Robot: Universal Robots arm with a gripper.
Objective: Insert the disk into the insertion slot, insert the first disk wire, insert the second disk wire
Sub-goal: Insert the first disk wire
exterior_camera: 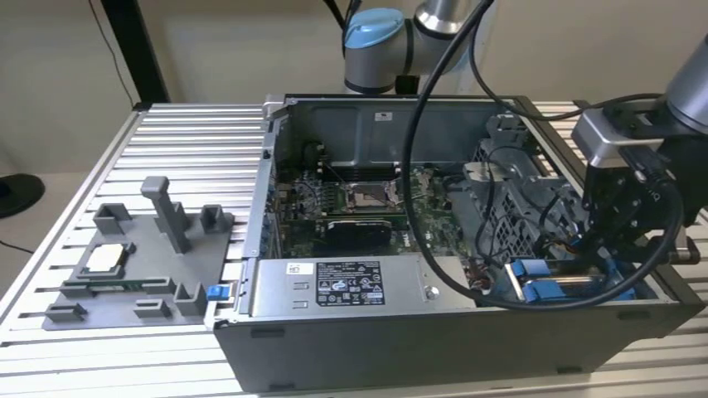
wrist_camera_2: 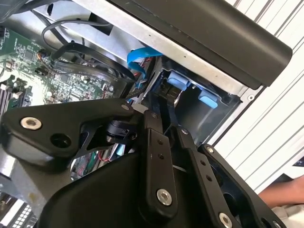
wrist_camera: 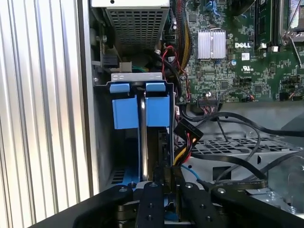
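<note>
The disk, shown by its blue frame tabs (wrist_camera: pixel 156 111), stands on edge inside the insertion slot (wrist_camera: pixel 137 76) at the case's front corner, on the exterior view's right (exterior_camera: pixel 533 280). My gripper (wrist_camera: pixel 166 179) hangs right over that bay, beside the blue tabs (wrist_camera_2: pixel 178 80). Its fingers (wrist_camera_2: pixel 154 142) are drawn close together, pinching a dark connector (wrist_camera_2: pixel 168 95) of a disk wire against the bay. Another black connector with yellow and red wires (wrist_camera: pixel 187 137) hangs loose next to it. A blue flat wire (wrist_camera_2: pixel 142 54) curls nearby. The arm's black head (exterior_camera: pixel 631 207) hides the fingertips in the exterior view.
The grey power-supply box (exterior_camera: pixel 343 286) lies along the case front, with the green motherboard (exterior_camera: pixel 354 207) behind it. A perforated metal cage (wrist_camera: pixel 232 147) and black cables crowd the bay's side. A grey parts fixture (exterior_camera: pixel 144 265) sits on the slatted table (exterior_camera: pixel 188 141). A person's hand (wrist_camera_2: pixel 285 194) is nearby.
</note>
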